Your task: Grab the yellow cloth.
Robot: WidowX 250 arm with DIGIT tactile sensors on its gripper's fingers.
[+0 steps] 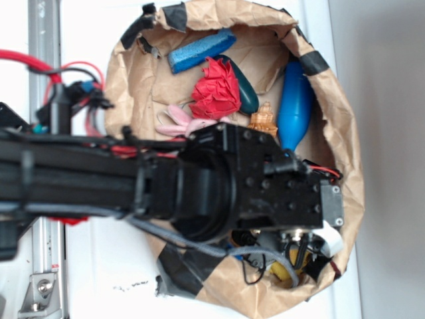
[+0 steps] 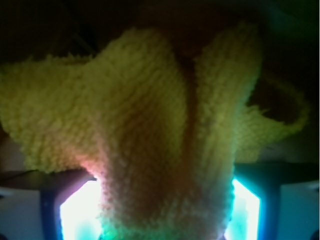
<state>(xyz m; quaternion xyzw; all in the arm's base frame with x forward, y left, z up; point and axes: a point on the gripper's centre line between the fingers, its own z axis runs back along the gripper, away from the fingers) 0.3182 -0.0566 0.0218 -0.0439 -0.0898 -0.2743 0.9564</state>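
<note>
My end effector [image 2: 165, 220] clenched the yellow cloth [image 2: 150, 130] | cloth bunched between my fingers | over paper bag [image 1: 332, 100]

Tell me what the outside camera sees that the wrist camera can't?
Only the exterior view shows the brown paper bin, the red ruffled fabric, the pink bunny, the blue toys and the black arm. Only the wrist view shows the fuzzy folds close up, bunched between the glowing fingers. Both show the yellow cloth, just a sliver outside.
</note>
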